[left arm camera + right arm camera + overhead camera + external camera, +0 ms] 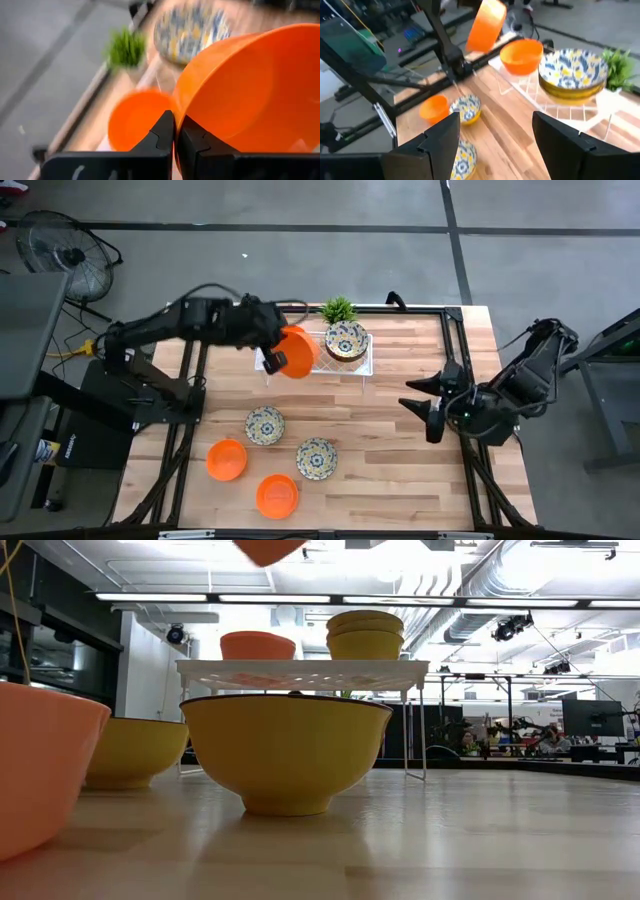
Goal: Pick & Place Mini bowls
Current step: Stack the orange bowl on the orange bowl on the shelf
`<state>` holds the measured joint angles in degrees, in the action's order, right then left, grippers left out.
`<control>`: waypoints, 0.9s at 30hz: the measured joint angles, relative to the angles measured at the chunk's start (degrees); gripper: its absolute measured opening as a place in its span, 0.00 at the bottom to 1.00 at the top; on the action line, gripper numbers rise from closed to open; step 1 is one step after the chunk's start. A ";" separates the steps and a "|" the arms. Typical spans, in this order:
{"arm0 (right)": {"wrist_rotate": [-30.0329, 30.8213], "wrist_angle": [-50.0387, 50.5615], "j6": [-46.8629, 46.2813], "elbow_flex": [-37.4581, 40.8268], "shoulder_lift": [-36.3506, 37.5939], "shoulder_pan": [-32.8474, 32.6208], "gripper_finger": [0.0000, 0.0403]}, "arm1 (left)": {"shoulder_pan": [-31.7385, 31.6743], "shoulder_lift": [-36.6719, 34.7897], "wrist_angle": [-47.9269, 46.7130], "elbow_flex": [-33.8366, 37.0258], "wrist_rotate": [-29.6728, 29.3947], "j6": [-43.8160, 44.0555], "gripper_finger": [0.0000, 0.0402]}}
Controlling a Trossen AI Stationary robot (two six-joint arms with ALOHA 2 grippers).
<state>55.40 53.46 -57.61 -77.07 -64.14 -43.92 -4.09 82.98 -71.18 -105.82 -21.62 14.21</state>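
Looking down, the left hand is clenched on a tilted orange bowl's rim, just above the tray. An orange bowl already sits there, roughly beneath the hand. The right hand waits released, at the surface's three o'clock edge.

Both arms are dark, nearly black, built of chunky jointed segments with black cables looped alongside. The left gripper has blocky matte-black jaws with notched, stepped inner edges.
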 joint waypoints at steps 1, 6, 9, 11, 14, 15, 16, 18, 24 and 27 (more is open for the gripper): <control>-0.66 0.91 -1.10 0.11 -0.17 0.00 0.59 | -1.98 0.03 -3.08 -0.54 2.33 -0.36 0.00; -2.06 1.77 -4.14 2.01 -0.70 0.01 0.59 | -9.63 1.41 -8.05 -0.57 5.61 -2.01 0.00; -3.04 1.36 -6.91 4.37 -0.74 0.04 0.59 | -13.81 2.78 -7.92 -0.47 7.73 -3.35 0.00; -3.94 1.25 -9.20 5.95 -0.76 0.04 0.59 | -16.60 3.81 -7.74 -0.60 10.40 -3.90 0.00; -6.16 -0.24 -11.98 8.77 -0.74 0.04 0.59 | -20.45 5.57 -7.82 -0.43 14.75 -6.08 0.00; -6.81 -0.86 -12.68 9.59 -0.76 0.04 0.59 | -21.14 6.29 -7.87 -0.50 15.63 -6.21 0.00; -7.61 -1.73 -13.32 10.44 -0.76 0.04 0.59 | -21.81 7.00 -8.00 -0.52 16.73 -6.26 0.00; -9.10 -3.51 -14.43 12.18 -0.76 0.04 0.59 | -23.47 7.97 -9.08 -0.36 18.22 -6.97 0.00; -12.09 -12.45 -14.66 17.78 -0.76 0.04 0.59 | -27.04 9.21 -10.99 -0.41 21.78 -9.29 0.00; -12.99 -17.99 -14.66 20.95 -0.76 0.04 0.59 | -27.24 9.72 -11.41 -0.52 21.58 -9.46 0.00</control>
<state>42.41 35.47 -72.27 -56.12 -64.90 -43.88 -31.33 92.69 -82.58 -106.34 -0.04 4.74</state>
